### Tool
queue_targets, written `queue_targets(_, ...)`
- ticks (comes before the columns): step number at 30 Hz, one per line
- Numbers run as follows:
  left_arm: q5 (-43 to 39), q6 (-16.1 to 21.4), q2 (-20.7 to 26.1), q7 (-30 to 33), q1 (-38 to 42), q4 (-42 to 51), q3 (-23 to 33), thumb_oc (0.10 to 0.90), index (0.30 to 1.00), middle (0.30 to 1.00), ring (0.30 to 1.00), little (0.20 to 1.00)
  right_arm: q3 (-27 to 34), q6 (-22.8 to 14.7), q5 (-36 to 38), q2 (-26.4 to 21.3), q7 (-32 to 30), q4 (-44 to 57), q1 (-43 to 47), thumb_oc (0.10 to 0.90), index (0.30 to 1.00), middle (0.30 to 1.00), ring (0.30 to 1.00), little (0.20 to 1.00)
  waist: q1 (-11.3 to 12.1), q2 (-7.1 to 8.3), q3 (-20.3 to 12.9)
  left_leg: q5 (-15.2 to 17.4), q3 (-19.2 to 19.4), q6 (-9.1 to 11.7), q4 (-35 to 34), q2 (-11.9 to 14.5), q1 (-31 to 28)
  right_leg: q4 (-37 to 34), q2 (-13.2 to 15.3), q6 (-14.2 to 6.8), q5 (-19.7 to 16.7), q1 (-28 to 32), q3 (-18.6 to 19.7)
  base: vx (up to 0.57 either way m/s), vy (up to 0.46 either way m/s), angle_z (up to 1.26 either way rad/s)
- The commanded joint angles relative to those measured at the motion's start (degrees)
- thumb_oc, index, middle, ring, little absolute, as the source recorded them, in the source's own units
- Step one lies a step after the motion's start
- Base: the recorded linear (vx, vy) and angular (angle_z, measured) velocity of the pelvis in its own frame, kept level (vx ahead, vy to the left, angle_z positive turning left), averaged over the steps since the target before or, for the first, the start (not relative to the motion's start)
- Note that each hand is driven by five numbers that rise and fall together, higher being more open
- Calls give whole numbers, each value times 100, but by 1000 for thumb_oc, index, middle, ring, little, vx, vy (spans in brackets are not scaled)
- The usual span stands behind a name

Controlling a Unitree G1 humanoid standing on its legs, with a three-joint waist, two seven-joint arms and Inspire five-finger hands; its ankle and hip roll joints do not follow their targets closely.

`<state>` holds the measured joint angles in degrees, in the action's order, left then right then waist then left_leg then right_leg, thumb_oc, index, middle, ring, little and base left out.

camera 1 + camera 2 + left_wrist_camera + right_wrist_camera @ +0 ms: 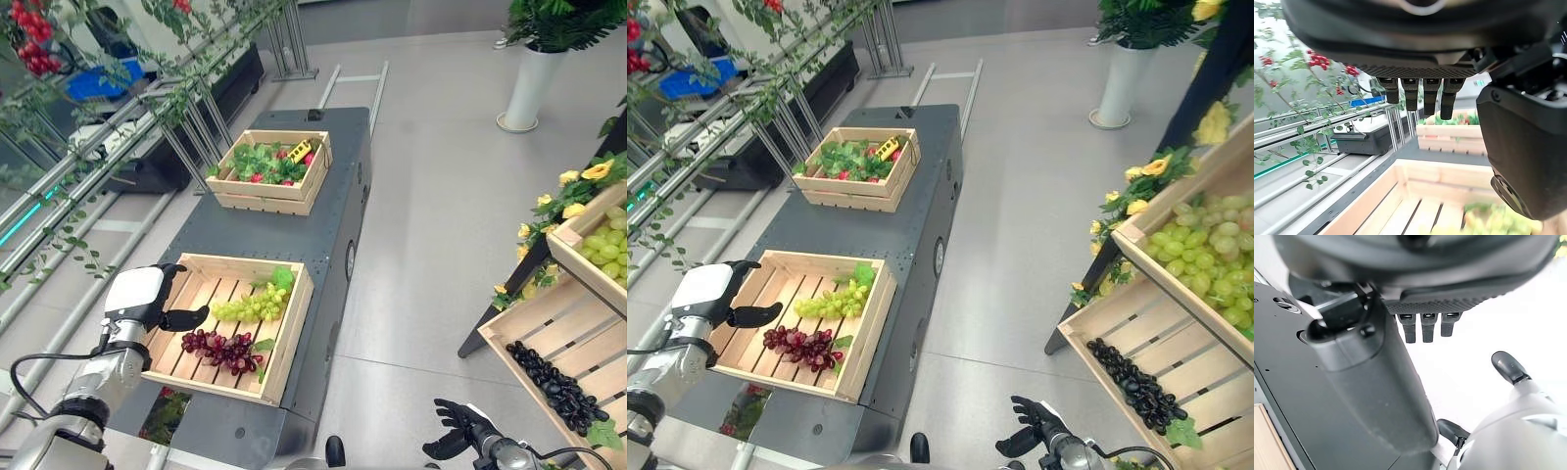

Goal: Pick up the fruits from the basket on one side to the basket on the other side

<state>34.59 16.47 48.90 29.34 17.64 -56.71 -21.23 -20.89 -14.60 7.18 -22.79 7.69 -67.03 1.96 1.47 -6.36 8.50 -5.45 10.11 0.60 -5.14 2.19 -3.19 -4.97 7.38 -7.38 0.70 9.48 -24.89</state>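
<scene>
- The right hand (pixel 458 428) hangs low at the near edge, over the floor to the right of the grey cart (pixel 323 245); its fingers are loosely spread and it holds nothing.
- The left hand (pixel 147 299) hovers over the near-left corner of the near wooden crate (pixel 291 333), thumb out towards the fruit, fingers fairly straight and empty.
- Inside that crate, a bunch of red grapes (pixel 220 348) lies near the front, with a bunch of green grapes (pixel 250 308) just beyond it, close to the right wall.
- Farther along the cart top stands a second wooden crate (pixel 265 201) with green leaves, small red fruit and a yellow item in it.
- To the right, well apart from the cart, a slanted wooden stand holds a crate of black grapes (pixel 558 382) and, higher, a crate of green grapes (pixel 607 245), with yellow flowers (pixel 568 196) beside it.
- A white planter (pixel 529 88) stands on the floor at far right.
- A railing with vines and red berries (pixel 34 44) runs along the left.
</scene>
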Motion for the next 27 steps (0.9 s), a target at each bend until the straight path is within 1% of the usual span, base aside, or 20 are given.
queue_targets(1, 92, -161, 639, 395, 1083, -14, 136, 800, 900, 900, 900, 900, -109, -439, 12, 77, 91, 274, 309, 800, 900, 900, 900, 900, -38, 199, 125, 914, 442, 49, 283, -74, -181, 749, -51, 338, 693, -344, 263, -27, 117, -5)
queue_targets(2, 156, -206, 655, 415, 1217, -47, 34, 800, 900, 900, 900, 900, -137, -449, 56, 38, 112, 332, 370, 800, 900, 900, 900, 900, -46, 224, 228, 952, 444, 33, 427, -61, -69, 904, -40, 351, 734, -477, 291, -118, 148, -10)
queue_targets(4, 234, -304, 702, 457, 1578, -104, -178, 800, 900, 900, 900, 900, -213, -469, 171, -77, 119, 441, 593, 800, 900, 900, 900, 900, -62, 291, 563, 1030, 486, 29, 865, -12, 291, 1272, -2, 398, 809, -836, 343, -163, 132, -13)
queue_targets(5, 247, -305, 701, 460, 1602, -112, -192, 800, 900, 900, 900, 900, -211, -466, 172, -80, 118, 443, 604, 800, 900, 900, 900, 900, -57, 294, 573, 1038, 489, 29, 888, -9, 311, 1289, 0, 400, 815, -855, 346, -165, 122, -9)
queue_targets(6, 311, -343, 735, 538, 1878, -180, -392, 800, 900, 900, 900, 900, -267, -475, 250, -151, 63, 461, 780, 800, 900, 900, 900, 900, -60, 337, 828, 1123, 521, 17, 1277, 29, 587, 1604, 55, 443, 876, -1113, 363, -144, 114, -2)
queue_targets(8, 387, -395, 762, 557, 2047, -190, -527, 800, 900, 900, 900, 900, -289, -482, 305, -212, 32, 470, 893, 800, 900, 900, 900, 900, -51, 359, 997, 1195, 527, 5, 1553, 54, 787, 1870, 101, 466, 942, -1310, 390, -142, 133, 4)
queue_targets(9, 371, -455, 809, 587, 2212, -193, -668, 800, 900, 900, 900, 900, -308, -502, 347, -258, 5, 473, 1013, 800, 900, 900, 900, 900, -52, 380, 1187, 1295, 542, -17, 1959, 90, 1035, 2253, 160, 497, 1019, -1559, 434, -120, 139, 5)
queue_targets(10, 392, -487, 836, 584, 2312, -213, -737, 800, 900, 900, 900, 900, -319, -504, 381, -295, -4, 477, 1089, 800, 900, 900, 900, 900, -49, 393, 1294, 1368, 561, -27, 2226, 128, 1211, 2529, 211, 524, 1090, -1736, 454, -152, 180, -3)
queue_targets(11, 428, -526, 896, 603, 2423, -238, -841, 800, 900, 900, 900, 900, -318, -529, 402, -356, 0, 486, 1180, 800, 900, 900, 900, 900, -57, 423, 1452, 1531, 615, -47, 2727, 219, 1517, 3037, 314, 577, 1243, -2041, 469, -88, 134, -5)
queue_targets(12, 425, -536, 906, 600, 2437, -236, -854, 800, 900, 900, 900, 900, -314, -533, 396, -365, 3, 490, 1190, 800, 900, 900, 900, 900, -59, 429, 1474, 1558, 622, -53, 2805, 237, 1570, 3121, 330, 585, 1269, -2091, 473, -74, 141, -10)
queue_targets(13, 445, -576, 952, 578, 2476, -226, -896, 800, 900, 900, 900, 900, -301, -539, 381, -408, 6, 514, 1224, 800, 900, 900, 900, 900, -71, 453, 1565, 1670, 648, -82, 3101, 313, 1759, 3411, 392, 628, 1380, -2246, 479, -26, 88, -6)
queue_targets(14, 460, -579, 958, 581, 2481, -229, -904, 800, 900, 900, 900, 900, -306, -538, 388, -426, 2, 521, 1230, 800, 900, 900, 900, 900, -73, 459, 1584, 1716, 652, -84, 3209, 340, 1829, 3497, 415, 645, 1423, -2292, 479, -32, 155, -9)
queue_targets(15, 476, -613, 1019, 556, 2507, -206, -966, 800, 900, 900, 900, 900, -283, -530, 354, -493, 1, 555, 1249, 800, 900, 900, 900, 900, -86, 474, 1661, 1812, 640, -118, 3431, 391, 2013, 3822, 492, 667, 1541, -2495, 506, -19, 141, -5)
queue_targets(16, 520, -631, 1048, 526, 2526, -202, -1002, 800, 900, 900, 900, 900, -273, -529, 384, -540, -5, 573, 1259, 800, 900, 900, 900, 900, -93, 481, 1700, 1860, 632, -134, 3564, 411, 2121, 3965, 538, 672, 1583, -2596, 513, -22, 157, 0)
queue_targets(19, 566, -755, 1118, 421, 2597, -137, -1116, 800, 900, 900, 900, 900, -222, -572, 418, -630, 31, 599, 1308, 800, 900, 900, 900, 900, -97, 495, 1781, 1954, 631, -165, 3799, 443, 2337, 4177, 613, 671, 1649, -2776, 525, -27, 100, 7)
queue_targets(21, 553, -946, 1186, 347, 2676, -92, -1188, 800, 900, 900, 900, 900, -216, -605, 423, -739, 102, 683, 1389, 800, 900, 900, 900, 900, -99, 511, 1876, 2031, 674, -176, 4021, 482, 2556, 4471, 709, 646, 1718, -3037, 549, -43, 115, -1)
queue_targets(25, 683, -1070, 1278, 286, 2787, -97, -1249, 800, 900, 900, 900, 900, -228, -636, 415, -799, 119, 727, 1439, 800, 900, 900, 900, 900, -87, 519, 1952, 2089, 657, -185, 4200, 510, 2719, 4654, 757, 626, 1750, -3208, 588, -22, 59, 5)
queue_targets(26, 648, -1207, 1324, 192, 2833, -102, -1275, 800, 900, 900, 900, 900, -240, -641, 435, -841, 138, 778, 1455, 800, 900, 900, 900, 900, -83, 518, 1982, 2116, 649, -190, 4262, 519, 2769, 4727, 781, 611, 1766, -3268, 603, -6, 53, 3)
queue_targets(27, 642, -1262, 1341, 134, 2865, -112, -1291, 800, 900, 900, 900, 900, -249, -652, 454, -855, 145, 795, 1466, 800, 900, 900, 900, 900, -83, 517, 1998, 2126, 647, -191, 4287, 523, 2792, 4760, 792, 605, 1772, -3296, 611, -6, 59, 5)
